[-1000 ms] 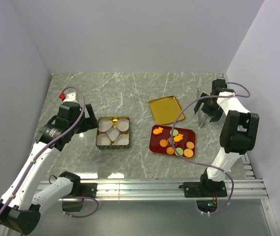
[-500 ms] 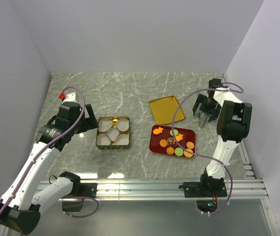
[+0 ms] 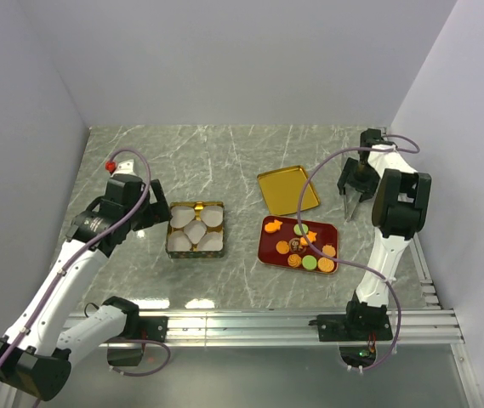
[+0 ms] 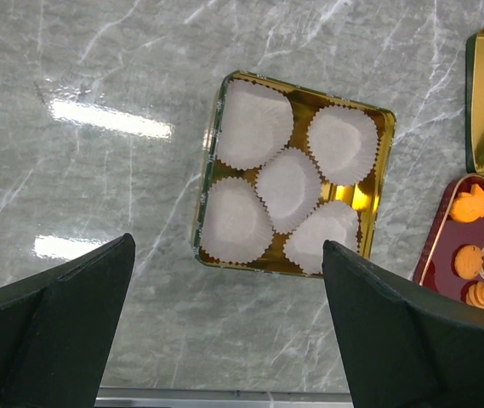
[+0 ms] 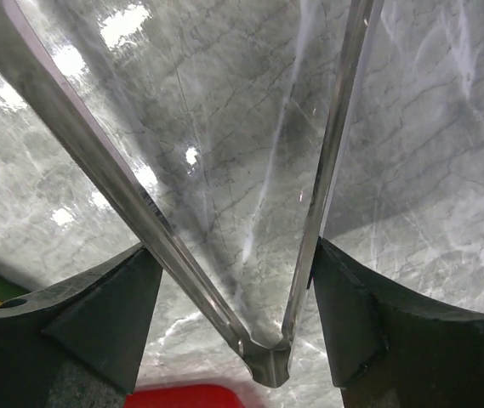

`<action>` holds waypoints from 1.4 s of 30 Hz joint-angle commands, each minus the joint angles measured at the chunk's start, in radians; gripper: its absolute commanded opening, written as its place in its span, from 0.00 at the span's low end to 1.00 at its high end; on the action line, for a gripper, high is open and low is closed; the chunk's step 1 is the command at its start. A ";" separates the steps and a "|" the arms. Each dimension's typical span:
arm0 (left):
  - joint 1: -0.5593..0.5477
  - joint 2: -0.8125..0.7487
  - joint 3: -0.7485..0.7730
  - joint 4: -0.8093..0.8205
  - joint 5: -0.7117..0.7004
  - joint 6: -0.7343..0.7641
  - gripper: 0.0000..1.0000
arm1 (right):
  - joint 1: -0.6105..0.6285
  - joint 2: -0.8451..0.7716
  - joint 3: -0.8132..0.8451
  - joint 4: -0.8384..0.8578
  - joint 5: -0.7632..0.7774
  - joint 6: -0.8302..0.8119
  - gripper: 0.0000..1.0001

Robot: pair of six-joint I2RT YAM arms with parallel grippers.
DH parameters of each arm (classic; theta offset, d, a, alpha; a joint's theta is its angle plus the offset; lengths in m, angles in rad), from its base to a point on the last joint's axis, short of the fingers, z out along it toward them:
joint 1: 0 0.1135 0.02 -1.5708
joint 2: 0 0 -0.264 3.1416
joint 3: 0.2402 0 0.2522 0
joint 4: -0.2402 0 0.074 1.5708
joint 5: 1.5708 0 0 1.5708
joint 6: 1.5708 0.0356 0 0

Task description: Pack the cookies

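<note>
surface: grey veined marble table (image 3: pixel 224 161) | walls: plain white (image 3: pixel 224 59)

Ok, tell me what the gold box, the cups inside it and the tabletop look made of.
Gold box: likely thin metal, its shiny walls mirroring the light. Cups: white pleated paper, matte with crimped edges. Tabletop: grey veined marble look, glossy with lamp glare; could be laminate.

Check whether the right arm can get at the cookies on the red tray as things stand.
Probably yes: the cookies lie uncovered on the red tray, and the right gripper, holding tongs, hangs just beyond with nothing between.
</note>
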 commanded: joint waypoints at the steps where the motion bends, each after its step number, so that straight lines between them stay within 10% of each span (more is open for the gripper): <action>1: -0.004 0.005 -0.001 0.041 0.028 -0.021 0.98 | 0.019 -0.039 -0.035 0.000 0.009 -0.005 0.75; 9: -0.004 0.012 0.000 0.050 0.052 -0.043 0.96 | 0.068 -0.083 -0.150 0.045 0.026 -0.024 0.72; 17: -0.004 -0.019 0.029 0.009 0.042 -0.050 0.96 | 0.070 -0.112 -0.094 0.013 -0.008 -0.012 0.49; 28: -0.003 -0.021 0.081 -0.002 0.054 -0.060 0.95 | 0.205 -0.287 0.092 -0.173 -0.026 0.015 0.48; 42: -0.004 -0.011 0.094 0.010 0.069 -0.064 0.95 | 0.332 -0.646 -0.129 -0.254 -0.126 0.033 0.48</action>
